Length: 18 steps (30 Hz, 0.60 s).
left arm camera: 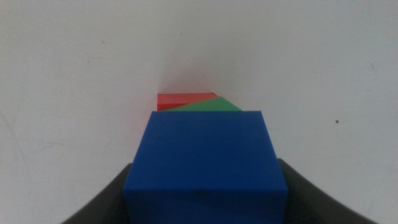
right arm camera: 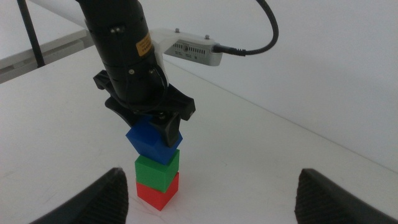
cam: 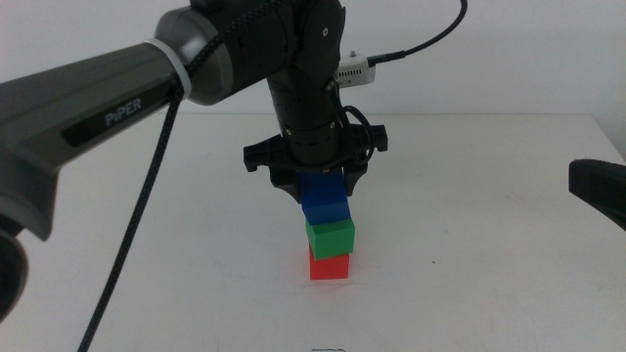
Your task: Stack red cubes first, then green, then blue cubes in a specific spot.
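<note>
Red comes nearest in the middle view: the red cube sits on the white table, low in the frame and near the centre. The green cube rests squarely on top of it, turned a little off the red one's edges. Above that, the blue cube is tilted, its lower edge at or just over the green top; whether they touch is hard to tell. The left gripper comes straight down over the stack, jaws closed against the blue cube's sides. Farther right, the right gripper waits well apart from the stack, jaws spread wide and holding nothing.
</note>
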{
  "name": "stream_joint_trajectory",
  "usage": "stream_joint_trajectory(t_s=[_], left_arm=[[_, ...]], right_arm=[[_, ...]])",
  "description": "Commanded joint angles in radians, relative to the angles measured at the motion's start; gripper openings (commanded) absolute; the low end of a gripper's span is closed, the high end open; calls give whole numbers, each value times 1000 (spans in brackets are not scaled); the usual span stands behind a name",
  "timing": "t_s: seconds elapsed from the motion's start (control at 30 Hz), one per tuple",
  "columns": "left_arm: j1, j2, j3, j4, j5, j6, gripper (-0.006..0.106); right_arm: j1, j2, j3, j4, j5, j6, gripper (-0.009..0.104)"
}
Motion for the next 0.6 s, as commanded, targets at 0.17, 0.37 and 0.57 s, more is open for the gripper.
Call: stream_joint_trajectory(t_s=[0.17, 0.37, 0.57], left_arm=[[-5, -35, -35, -20, 82, -2, -2], [-5, -35, -35, -20, 82, 14, 5], [-5, -35, -35, -19, 82, 42, 30]], right_arm=[[-7, 4, -25, -5, -73, -8, 73], [-7, 4, -25, -5, -73, -8, 73], [-7, 4, -25, -5, -73, -8, 73]])
